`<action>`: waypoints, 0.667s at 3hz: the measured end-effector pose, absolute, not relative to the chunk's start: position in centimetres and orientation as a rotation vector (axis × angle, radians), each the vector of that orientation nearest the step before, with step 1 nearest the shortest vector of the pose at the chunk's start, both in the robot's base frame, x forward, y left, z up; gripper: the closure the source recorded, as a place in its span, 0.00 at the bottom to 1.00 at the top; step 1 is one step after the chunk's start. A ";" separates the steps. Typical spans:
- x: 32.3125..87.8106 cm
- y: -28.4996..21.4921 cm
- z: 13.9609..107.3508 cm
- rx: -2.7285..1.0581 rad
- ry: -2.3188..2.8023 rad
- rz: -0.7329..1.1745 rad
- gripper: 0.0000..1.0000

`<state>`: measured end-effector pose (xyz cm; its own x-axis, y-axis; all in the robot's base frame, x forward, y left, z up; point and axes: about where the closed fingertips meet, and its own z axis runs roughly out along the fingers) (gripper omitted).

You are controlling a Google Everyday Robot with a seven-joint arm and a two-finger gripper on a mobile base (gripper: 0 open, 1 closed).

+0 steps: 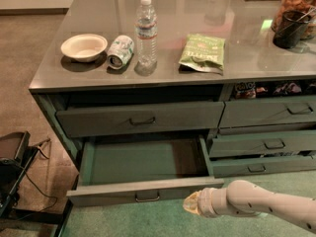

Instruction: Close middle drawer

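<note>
The middle drawer (pixel 143 190) is pulled far out of the grey-green cabinet. Its teal-green interior (pixel 143 161) shows nothing in it. Its low front panel carries a small metal bail handle (pixel 147 197) at the centre. My gripper (pixel 190 204) is at the end of the white arm (pixel 256 206), which comes in from the lower right. Its yellowish tip is just below and in front of the right end of the drawer's front panel, right of the handle. I cannot tell whether it touches the panel.
On the countertop (pixel 247 63) stand a white bowl (pixel 84 47), a can on its side (pixel 120 51), a water bottle (pixel 146 31), a green snack bag (pixel 203 52) and a black cup (pixel 290 28). A taller drawer (pixel 140 117) sits above, narrower drawers (pixel 266 143) to the right. Black equipment with cables (pixel 12 169) is on the floor at left.
</note>
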<state>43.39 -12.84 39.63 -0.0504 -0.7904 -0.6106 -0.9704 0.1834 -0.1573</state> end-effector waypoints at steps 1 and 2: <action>44.4 -12.7 39.6 -1.668 1.803 0.284 1.00; 45.9 -12.7 39.8 -1.655 1.727 0.177 1.00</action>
<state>45.92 -12.68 39.76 0.0899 -0.8126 -0.5758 -0.9127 0.1642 -0.3741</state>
